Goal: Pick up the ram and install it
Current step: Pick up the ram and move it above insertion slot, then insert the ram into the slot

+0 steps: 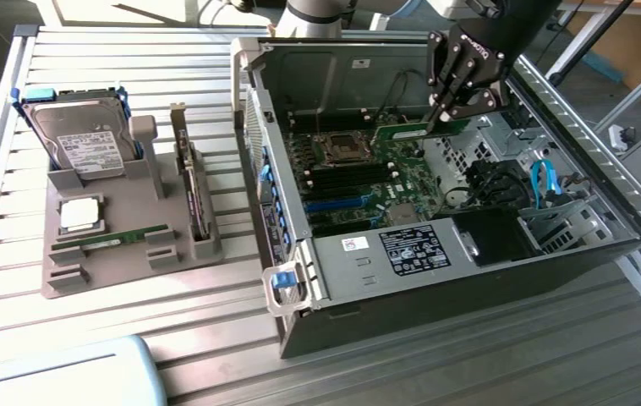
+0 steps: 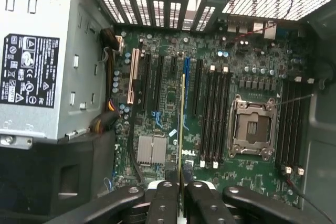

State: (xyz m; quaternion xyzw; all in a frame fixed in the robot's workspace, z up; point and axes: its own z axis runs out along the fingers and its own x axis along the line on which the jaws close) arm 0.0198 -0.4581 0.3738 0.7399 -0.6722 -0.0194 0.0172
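Robot's hand (image 2: 181, 191) is squeezing the ram (image 2: 182, 124) tight and holding it above the motherboard (image 2: 241, 77). Picking up looks done, but the ram is not sitting in a slot yet.

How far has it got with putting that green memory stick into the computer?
Done: the ram is picked up, clamped in the end effector inside the open computer case. In hand: it hangs on edge above the motherboard, apparently clear of it. Left: seating it; the long black slots beside the processor socket look empty.
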